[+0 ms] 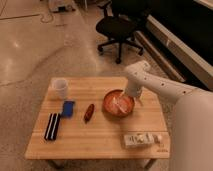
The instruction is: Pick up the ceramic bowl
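1. The wooden counter [100, 142] fills the middle of my view and carries every loose item.
2. My white arm [167, 90] reaches in from the right side and bends down over the counter's right half.
3. A black office chair [120, 30] stands on the floor beyond the counter, well apart from it.
4. The ceramic bowl [116, 106] sits upright on the counter, right of centre, its glossy orange-red inside facing up with pale glints in it.
5. The claw [131, 99] hangs at the bowl's far right rim, pointing down. It is spread, but I cannot tell whether it touches the rim.
6. A white bottle [142, 139] lies near the front right edge, apart from the bowl.
7. A black bar with pale stripes [52, 126] lies at the front left.
8. A white cup [60, 88] stands upright at the back left corner.
9. A blue block [67, 108] lies between the cup and the black bar.
10. A small reddish-brown item [89, 112] lies just left of the bowl, not touching it.
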Controlling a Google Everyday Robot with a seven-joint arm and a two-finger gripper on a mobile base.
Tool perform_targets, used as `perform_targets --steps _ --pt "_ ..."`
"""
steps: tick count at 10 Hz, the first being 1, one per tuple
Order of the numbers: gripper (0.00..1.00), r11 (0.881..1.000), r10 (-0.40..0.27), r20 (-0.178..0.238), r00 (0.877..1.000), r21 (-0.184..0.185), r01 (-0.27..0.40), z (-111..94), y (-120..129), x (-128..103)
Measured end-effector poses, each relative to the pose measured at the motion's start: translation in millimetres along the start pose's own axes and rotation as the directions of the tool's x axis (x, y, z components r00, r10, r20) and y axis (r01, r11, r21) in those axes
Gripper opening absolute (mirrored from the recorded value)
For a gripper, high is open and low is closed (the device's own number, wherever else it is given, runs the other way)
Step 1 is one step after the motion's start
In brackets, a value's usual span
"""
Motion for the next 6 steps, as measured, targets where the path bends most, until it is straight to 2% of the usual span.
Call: perform_targets --steps 2,4,5,6 --pt "0.8 1.0 -0.004 0.0 1.0 0.006 0.004 14 -8 -1" --pt "0.64 1.0 0.01 0.009 1.0 0.01 -0.01 24 -6 1" --pt "0.6 1.0 0.017 0.016 1.0 0.016 -0.017 28 -5 1" --pt "0.5 0.999 0.021 0.024 0.999 0.024 -0.022 33 -4 1"
